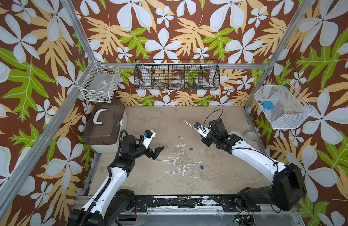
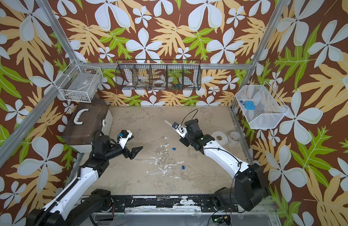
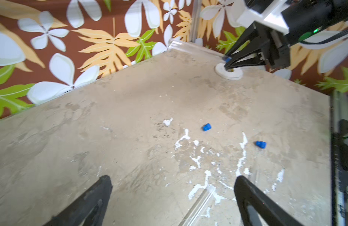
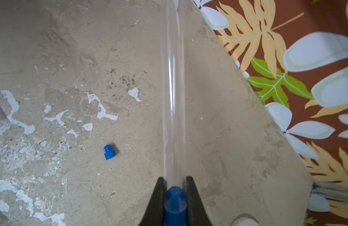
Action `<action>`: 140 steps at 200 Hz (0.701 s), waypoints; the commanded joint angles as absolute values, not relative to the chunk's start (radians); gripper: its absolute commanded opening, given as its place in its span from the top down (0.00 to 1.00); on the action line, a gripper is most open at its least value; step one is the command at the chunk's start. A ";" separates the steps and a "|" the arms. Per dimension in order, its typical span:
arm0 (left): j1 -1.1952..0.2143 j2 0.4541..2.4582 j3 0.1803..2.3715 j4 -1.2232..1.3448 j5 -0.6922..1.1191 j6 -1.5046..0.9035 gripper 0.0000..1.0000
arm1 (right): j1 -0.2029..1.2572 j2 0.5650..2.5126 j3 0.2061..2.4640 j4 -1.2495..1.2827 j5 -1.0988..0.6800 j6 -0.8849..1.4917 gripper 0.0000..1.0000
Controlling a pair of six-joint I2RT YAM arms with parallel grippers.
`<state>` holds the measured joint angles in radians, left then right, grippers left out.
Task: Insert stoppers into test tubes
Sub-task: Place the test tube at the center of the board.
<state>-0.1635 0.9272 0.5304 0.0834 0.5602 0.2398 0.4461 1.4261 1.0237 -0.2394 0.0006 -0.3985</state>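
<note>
My right gripper (image 4: 175, 181) is shut on a clear test tube (image 4: 172, 88). A blue stopper (image 4: 175, 199) sits in the tube's end between the jaws. In both top views that test tube (image 1: 187, 123) (image 2: 167, 123) sticks out over the table, toward the back. Two loose blue stoppers (image 1: 191, 148) (image 1: 202, 167) lie mid-table, and the wrist views show them too (image 3: 206, 127) (image 4: 109, 152). Two more test tubes (image 1: 164, 160) (image 1: 179, 171) lie flat on the table. My left gripper (image 1: 159, 153) (image 3: 173, 187) is open well above one of them (image 3: 200, 203), holding nothing.
A brown-lidded toolbox (image 1: 104, 125) stands at the left behind my left arm. White tape rolls (image 2: 219, 138) (image 2: 233, 137) lie by the right wall. Wire baskets hang on the walls; the right one (image 1: 286, 119) holds a flat blue square object (image 1: 268, 104).
</note>
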 commanded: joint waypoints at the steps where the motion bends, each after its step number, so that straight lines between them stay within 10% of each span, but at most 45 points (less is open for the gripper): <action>1: -0.159 0.927 0.540 0.103 0.430 0.245 0.00 | 0.381 1.470 1.041 -0.245 -0.013 -0.269 0.93; 140: -0.159 0.911 0.527 0.106 0.476 0.245 0.00 | 0.341 1.887 1.186 -0.468 -0.021 -0.190 0.92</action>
<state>-0.1600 0.9157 0.5171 0.1062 0.4725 0.2401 0.3416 1.8671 1.1770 -0.4274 -0.0055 -0.2077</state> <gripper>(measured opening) 0.999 0.145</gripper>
